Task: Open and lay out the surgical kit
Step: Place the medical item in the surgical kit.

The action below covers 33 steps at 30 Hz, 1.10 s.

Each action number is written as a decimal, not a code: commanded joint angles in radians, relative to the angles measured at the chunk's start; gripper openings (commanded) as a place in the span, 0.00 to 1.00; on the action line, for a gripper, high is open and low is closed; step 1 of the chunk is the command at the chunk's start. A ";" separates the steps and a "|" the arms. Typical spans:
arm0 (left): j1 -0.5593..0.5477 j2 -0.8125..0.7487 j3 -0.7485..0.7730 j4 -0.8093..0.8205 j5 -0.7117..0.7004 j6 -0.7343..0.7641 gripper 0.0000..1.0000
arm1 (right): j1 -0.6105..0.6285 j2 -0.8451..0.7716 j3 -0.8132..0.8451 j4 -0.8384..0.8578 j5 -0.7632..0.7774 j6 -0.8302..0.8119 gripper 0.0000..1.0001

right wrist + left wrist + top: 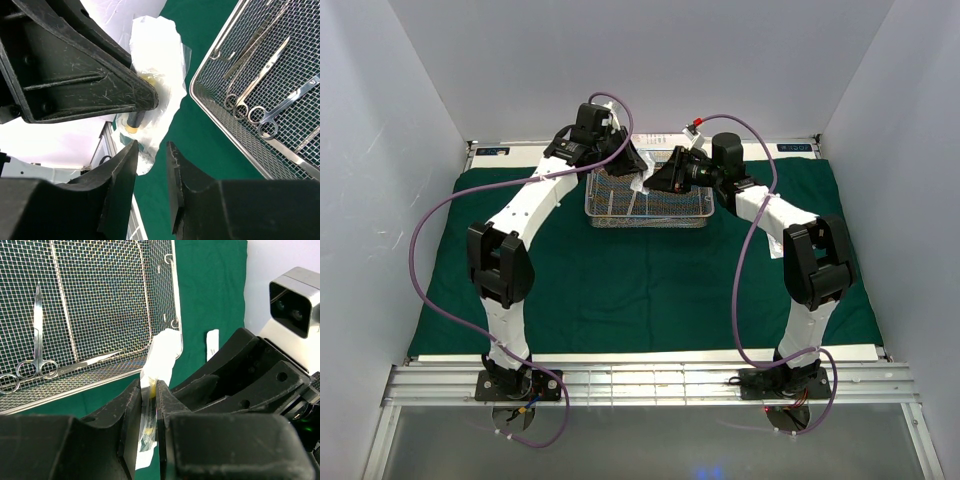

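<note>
- Green cloth lies spread over the worktop. It is soft and probably rucks if dragged.
- Right tool is spread and holds nothing, tips close under the packet's lower edge.
- Left tool is pinching the white packet near one end, off the cloth above the tray.
- Packet looks light, thin, floppy and likely slick. Best grip is a flat sealed edge, not the bulge.
- Mesh tray is stiff. The scissors inside are hard, flat and low, so take them near the rings.
- Second packet lies on the cloth near the tray.
</note>
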 commanded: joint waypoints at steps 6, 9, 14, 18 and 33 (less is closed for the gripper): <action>-0.006 -0.083 -0.039 0.039 0.022 0.009 0.28 | 0.004 0.004 -0.016 0.156 -0.087 0.074 0.37; -0.007 -0.085 -0.045 0.042 0.024 0.009 0.27 | 0.005 0.001 -0.016 0.172 -0.090 0.085 0.37; -0.007 -0.085 -0.047 0.045 0.029 0.010 0.28 | 0.004 0.006 -0.014 0.172 -0.095 0.081 0.32; -0.007 -0.089 -0.048 0.048 0.035 0.010 0.28 | 0.004 0.006 -0.025 0.168 -0.087 0.076 0.21; -0.004 -0.112 -0.031 0.024 -0.046 0.062 0.70 | -0.025 -0.060 -0.033 -0.143 -0.029 -0.183 0.08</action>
